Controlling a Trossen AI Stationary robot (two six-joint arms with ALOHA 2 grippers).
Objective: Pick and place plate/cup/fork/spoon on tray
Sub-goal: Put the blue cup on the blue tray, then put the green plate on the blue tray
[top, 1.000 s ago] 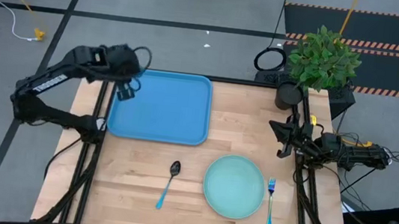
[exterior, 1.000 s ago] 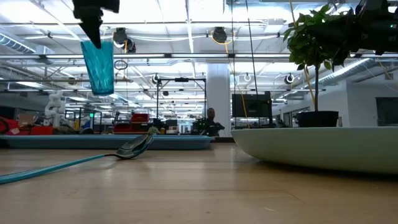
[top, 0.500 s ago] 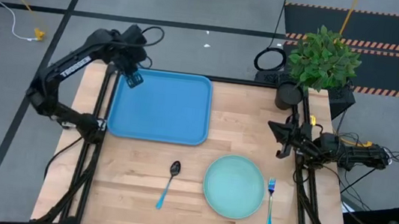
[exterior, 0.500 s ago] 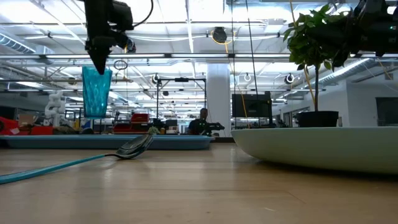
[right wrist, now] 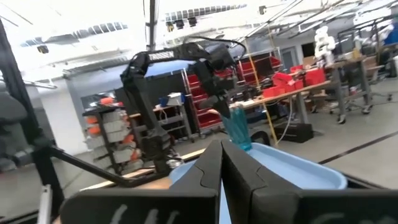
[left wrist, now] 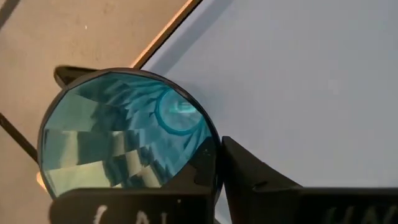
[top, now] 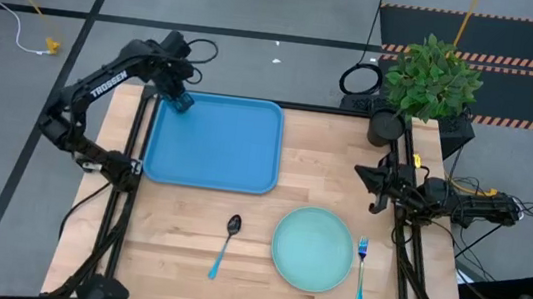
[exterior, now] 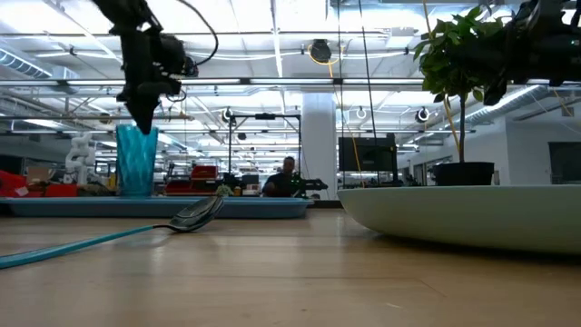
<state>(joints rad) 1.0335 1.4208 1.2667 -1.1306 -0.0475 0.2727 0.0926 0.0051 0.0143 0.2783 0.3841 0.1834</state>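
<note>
My left gripper [top: 178, 91] is shut on the teal cup [top: 184, 102] at the far left corner of the blue tray [top: 221, 149]. In the low view the cup [exterior: 136, 162] stands upright under the gripper [exterior: 143, 116], its base down at the tray's rim [exterior: 227, 207]. The mint-green plate [top: 313, 248] lies flat near the front edge, the fork [top: 360, 271] to its right and the spoon [top: 227, 244] to its left. My right gripper [top: 372, 178] is shut and empty at the table's right edge. My left gripper holds the cup by its rim wall [left wrist: 213, 152], one finger [left wrist: 200, 180] inside the cup and one finger [left wrist: 252, 177] outside. The fingers come from above, pointing down. The cup is upright; the tray's rim hides whether its base rests on the tray floor.
A potted plant [top: 427, 82] stands at the table's far right corner. Bare wood lies between the tray and the plate. A person [exterior: 289, 177] shows in the room far behind the table.
My left gripper has gone down and a little toward the table's far edge with the cup. The cup, first high and slightly tilted, now stands upright with its base at the tray's level.
</note>
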